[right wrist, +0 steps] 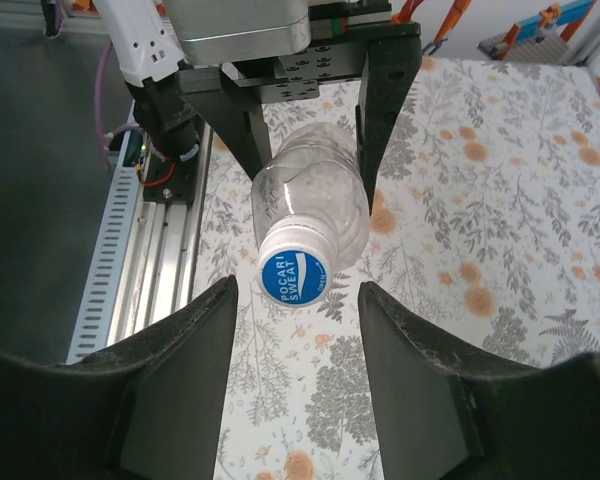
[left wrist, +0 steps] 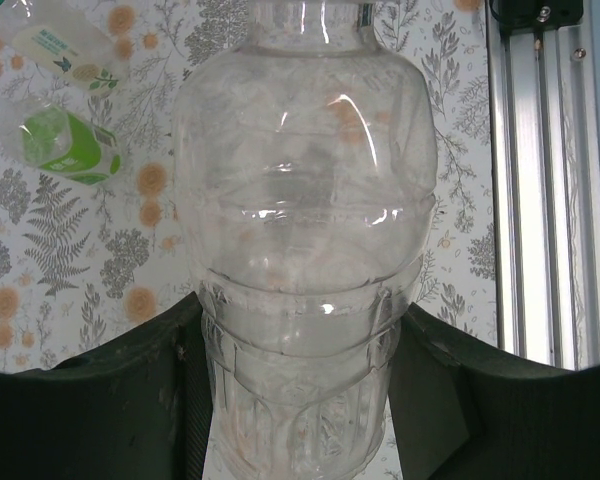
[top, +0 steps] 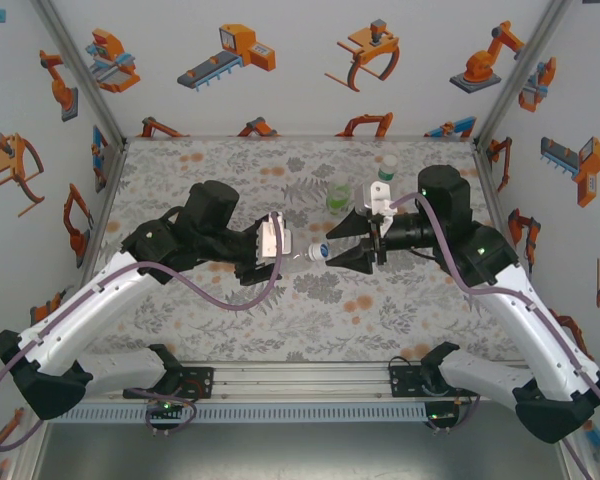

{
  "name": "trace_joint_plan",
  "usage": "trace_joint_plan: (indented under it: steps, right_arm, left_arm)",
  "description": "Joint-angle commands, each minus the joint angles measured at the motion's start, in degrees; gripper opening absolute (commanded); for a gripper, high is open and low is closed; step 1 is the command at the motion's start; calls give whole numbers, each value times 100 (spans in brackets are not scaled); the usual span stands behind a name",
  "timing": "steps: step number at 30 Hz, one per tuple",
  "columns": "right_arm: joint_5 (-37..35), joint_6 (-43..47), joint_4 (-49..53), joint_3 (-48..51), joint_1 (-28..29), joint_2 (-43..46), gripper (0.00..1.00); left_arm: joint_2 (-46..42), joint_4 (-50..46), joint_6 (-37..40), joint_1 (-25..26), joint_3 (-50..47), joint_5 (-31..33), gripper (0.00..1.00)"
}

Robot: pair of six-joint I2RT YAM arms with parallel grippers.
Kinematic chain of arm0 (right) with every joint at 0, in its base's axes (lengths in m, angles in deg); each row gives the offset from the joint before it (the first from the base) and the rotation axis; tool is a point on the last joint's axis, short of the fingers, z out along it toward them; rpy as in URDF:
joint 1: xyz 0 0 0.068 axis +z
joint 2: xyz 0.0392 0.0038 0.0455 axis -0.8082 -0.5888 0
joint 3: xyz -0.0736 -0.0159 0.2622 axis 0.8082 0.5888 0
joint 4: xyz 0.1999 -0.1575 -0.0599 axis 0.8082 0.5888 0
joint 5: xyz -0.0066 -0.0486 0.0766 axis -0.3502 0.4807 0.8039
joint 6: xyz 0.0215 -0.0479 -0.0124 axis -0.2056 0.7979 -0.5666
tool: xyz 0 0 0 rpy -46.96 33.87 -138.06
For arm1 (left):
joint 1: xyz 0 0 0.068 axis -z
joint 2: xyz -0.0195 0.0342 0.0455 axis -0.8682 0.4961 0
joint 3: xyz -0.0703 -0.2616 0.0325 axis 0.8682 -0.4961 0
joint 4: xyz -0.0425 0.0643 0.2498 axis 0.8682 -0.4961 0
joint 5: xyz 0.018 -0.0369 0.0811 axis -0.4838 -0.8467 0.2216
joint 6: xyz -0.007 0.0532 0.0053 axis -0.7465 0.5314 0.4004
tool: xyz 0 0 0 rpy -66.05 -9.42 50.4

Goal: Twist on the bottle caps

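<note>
Now left claw [left wrist: 300, 400] clamps the clear ribbed bottle [left wrist: 300, 200]; right claw [right wrist: 295, 290] gapes around its round cap [right wrist: 293, 272].

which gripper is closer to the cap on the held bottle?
Right. The right gripper has its open fingers flanking the cap, not touching it; the left gripper clamps the clear bottle by its body, back from the cap.

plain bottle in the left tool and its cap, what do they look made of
The plain bottle looks like thin clear plastic, glossy: the floral table shows through it, and its moulded ribs catch bright highlights. The cap is probably opaque plastic, with white sides and a blue printed top.
</note>
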Motion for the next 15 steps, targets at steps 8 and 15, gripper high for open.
trace_joint_plan:
  steps: [8, 15]
  right_arm:
    - [231, -212, -858, 288, 75, -40, 44]
    - [201, -216, -884, 354, 131, -56, 42]
  left_arm:
    - [-53, -50, -28, 23, 181, -192, 5]
    - [-78, -53, -19, 23, 177, -175, 5]
